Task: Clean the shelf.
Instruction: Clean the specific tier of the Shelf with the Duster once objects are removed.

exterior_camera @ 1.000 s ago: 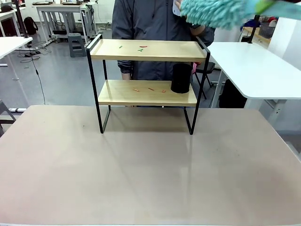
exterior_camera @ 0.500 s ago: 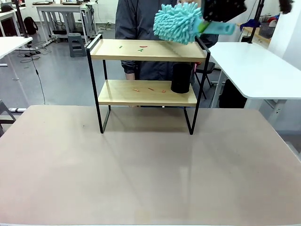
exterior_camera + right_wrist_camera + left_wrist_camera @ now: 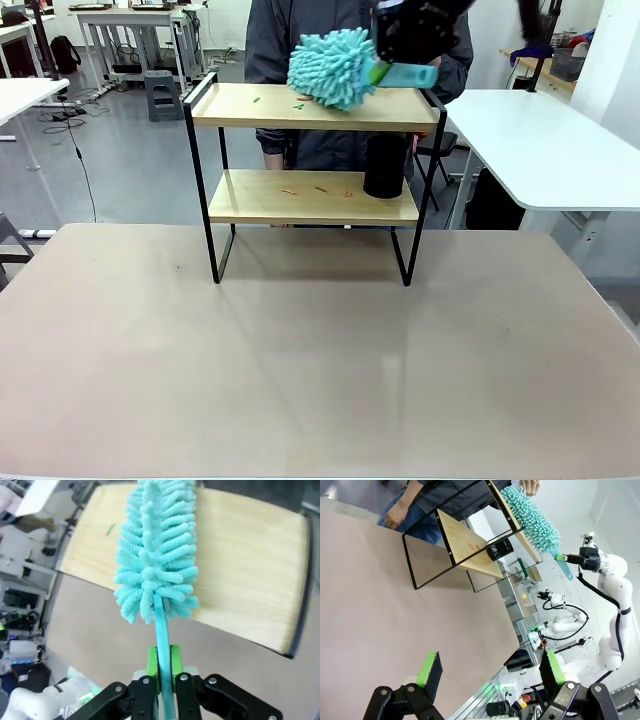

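My right gripper (image 3: 164, 664) is clamped on the handle of the teal duster (image 3: 155, 555); in the front view it is a dark blur at top centre. The duster head hides part of the top board of the shelf (image 3: 250, 198), upper centre. A black cylinder (image 3: 384, 166) and small scraps (image 3: 318, 189) sit on its lower board. The fingers of my left gripper (image 3: 490, 667) stand apart above the beige table (image 3: 300, 370).

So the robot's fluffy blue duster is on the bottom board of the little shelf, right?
No, the top board. The right tool holds the fluffy turquoise duster at the upper board of the black-framed wooden shelf, as the front view shows.
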### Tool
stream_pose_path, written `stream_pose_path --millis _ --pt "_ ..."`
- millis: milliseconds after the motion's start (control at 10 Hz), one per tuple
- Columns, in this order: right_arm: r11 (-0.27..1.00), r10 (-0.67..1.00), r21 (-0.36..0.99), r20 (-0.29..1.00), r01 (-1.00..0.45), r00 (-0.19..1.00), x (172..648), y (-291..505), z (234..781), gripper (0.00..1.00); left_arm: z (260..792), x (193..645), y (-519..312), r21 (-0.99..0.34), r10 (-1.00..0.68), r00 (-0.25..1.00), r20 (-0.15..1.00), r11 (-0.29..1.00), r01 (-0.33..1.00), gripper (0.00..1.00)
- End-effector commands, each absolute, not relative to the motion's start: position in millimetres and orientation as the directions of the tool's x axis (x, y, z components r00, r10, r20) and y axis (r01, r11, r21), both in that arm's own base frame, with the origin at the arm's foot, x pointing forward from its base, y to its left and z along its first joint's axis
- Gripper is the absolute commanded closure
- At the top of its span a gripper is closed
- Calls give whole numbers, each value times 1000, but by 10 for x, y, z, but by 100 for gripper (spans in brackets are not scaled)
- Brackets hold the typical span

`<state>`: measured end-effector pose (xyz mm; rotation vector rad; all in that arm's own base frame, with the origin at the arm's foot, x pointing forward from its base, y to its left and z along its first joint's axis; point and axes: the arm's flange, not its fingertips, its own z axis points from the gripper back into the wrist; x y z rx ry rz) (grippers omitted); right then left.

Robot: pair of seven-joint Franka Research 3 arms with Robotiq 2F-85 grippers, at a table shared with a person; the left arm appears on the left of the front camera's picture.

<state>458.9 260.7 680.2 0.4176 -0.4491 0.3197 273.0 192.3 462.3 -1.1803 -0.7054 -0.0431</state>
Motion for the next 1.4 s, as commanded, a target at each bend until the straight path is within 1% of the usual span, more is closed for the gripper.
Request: stream_pose_path --millis 0,100,200,300,400,600,700,800,1100,1200,1300 --pt "796 293 386 428 -466 855 4572 2661 6868 88 4641 2737 1917 -821 326 774 543 399 408 0" --pt "764 366 393 390 -512 845 4533 2671 6822 88 4641 2737 1917 -821 326 774 543 399 408 0" --pt "708 450 430 337 -560 827 4492 2639 6788 88 4641 2737 1917 -821 326 774 543 399 408 0" --pt "660 495 475 306 -581 813 4442 2567 6795 88 4641 2737 1917 -821 326 774 543 399 408 0" --pt "589 556 537 273 -604 785 4335 2365 6852 88 4641 2737 1917 -821 326 774 543 399 408 0" --pt "531 646 579 196 -618 738 4084 1969 6942 88 4641 2737 1917 -821 326 774 543 399 408 0" --pt "446 735 625 152 -641 660 3888 1721 6992 88 4641 2737 1917 -821 326 774 543 399 408 0" --pt "395 743 673 166 -625 648 3709 1485 7051 88 4641 2737 1917 -821 326 774 543 399 408 0" --pt "251 699 725 323 -642 638 3257 770 7168 88 4641 2737 1917 -821 326 774 543 399 408 0" --pt "244 647 720 378 -650 662 3069 480 7174 88 4641 2737 1917 -821 326 774 543 399 408 0" --pt "280 565 704 428 -652 705 2801 115 7158 88 4641 2737 1917 -821 326 774 543 399 408 0"
